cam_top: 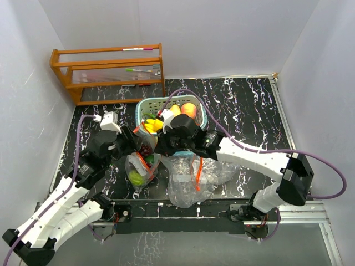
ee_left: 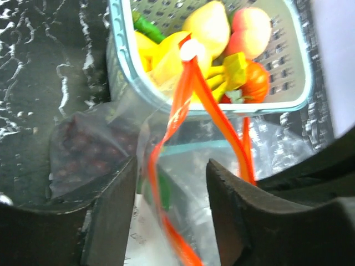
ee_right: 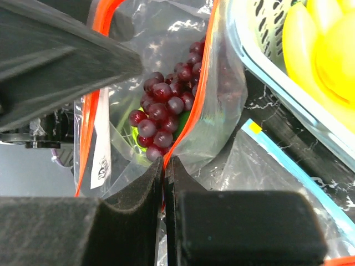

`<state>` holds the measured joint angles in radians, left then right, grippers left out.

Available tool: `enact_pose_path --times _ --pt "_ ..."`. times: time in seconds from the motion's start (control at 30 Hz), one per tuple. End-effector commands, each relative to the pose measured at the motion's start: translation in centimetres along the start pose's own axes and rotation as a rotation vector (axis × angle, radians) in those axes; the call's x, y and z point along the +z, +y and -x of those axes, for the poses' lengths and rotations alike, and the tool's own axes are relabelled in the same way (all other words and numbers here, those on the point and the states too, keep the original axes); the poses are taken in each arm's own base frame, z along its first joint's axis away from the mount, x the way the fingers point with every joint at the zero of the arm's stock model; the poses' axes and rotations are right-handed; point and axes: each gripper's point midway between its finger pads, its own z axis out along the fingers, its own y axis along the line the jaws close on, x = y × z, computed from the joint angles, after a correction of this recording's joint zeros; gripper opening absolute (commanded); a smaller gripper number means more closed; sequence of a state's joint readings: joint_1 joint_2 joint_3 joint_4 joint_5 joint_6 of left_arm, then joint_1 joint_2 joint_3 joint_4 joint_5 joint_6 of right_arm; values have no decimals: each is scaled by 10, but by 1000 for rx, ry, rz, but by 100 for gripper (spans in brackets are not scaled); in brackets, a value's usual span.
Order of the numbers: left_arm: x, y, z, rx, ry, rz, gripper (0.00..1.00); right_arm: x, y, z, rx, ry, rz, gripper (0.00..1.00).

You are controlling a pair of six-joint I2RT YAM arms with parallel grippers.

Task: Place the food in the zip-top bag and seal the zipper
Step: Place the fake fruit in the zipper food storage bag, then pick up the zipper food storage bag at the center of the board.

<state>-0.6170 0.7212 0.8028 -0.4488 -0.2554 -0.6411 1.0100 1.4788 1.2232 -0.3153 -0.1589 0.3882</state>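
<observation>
Right wrist view alone shows the right gripper (ee_right: 165, 166) pinched shut on the zip-top bag (ee_right: 216, 111) by its orange rim, with one grape bunch (ee_right: 163, 105) and two green items (ee_right: 184, 121) inside. Top view adds a second bag (cam_top: 194, 177) lying right and one far basket (cam_top: 158, 100) of food (cam_top: 189, 110). Left gripper (ee_left: 172, 166) straddles the rim, parted.

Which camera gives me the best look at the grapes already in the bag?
Right wrist. It looks straight into the open zip-top bag, where the purple grapes show sharp and unobstructed. The left wrist shows the grapes only as a dark blur through plastic; the top view shows just a small dark patch.
</observation>
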Motion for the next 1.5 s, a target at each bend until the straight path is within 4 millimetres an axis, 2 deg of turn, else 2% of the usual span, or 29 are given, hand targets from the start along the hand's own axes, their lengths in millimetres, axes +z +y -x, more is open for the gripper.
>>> enact_pose_path --times 0.0,0.1,0.13,0.2,0.33,0.57,0.6,0.67,0.7,0.77,0.83,0.87,0.9,1.03,1.17,1.33,1.4,1.47 --pt "-17 -30 27 -74 -98 -150 58 -20 0 21 -47 -72 31 8" --pt "-23 -35 33 -64 -115 -179 80 -23 -5 21 -51 -70 31 8" --pt "-25 -36 36 -53 -124 -184 93 -24 -6 22 -53 -72 31 8" --pt "-30 -34 44 -29 -153 -174 97 -26 -5 23 -62 -75 37 8" --pt "-35 -22 62 38 -224 -105 97 -28 -8 21 -88 -59 31 8" --pt "-36 -13 72 77 -268 -51 97 -30 -43 15 -72 -2 -83 9" --pt "-36 -11 72 78 -270 -42 94 -31 -42 16 -66 6 -73 13" --pt "-37 -5 72 74 -275 -14 90 -36 -32 26 -72 -30 -30 38" --pt "-38 -1 72 73 -281 1 87 -40 -27 33 -71 -63 -13 47" --pt "-40 5 72 73 -291 25 80 -50 -16 51 -73 -137 14 52" --pt "-43 11 71 79 -300 39 73 -59 -10 69 -65 -198 16 63" --pt "-44 13 70 82 -304 47 69 -61 -9 78 -55 -220 9 69" --pt "-44 16 69 86 -303 54 67 -60 -9 84 -44 -231 0 70" --pt "-43 18 65 93 -288 62 67 -43 -13 109 41 -261 -44 72" --pt "-41 13 64 91 -280 37 67 -15 -30 128 121 -269 -134 72" --pt "-39 10 62 103 -267 26 67 19 -38 130 208 -224 -161 72" --pt "-39 12 61 109 -265 33 66 22 -43 130 240 -222 -193 72" --pt "-39 13 61 111 -268 32 66 33 -54 122 257 -206 -236 72"
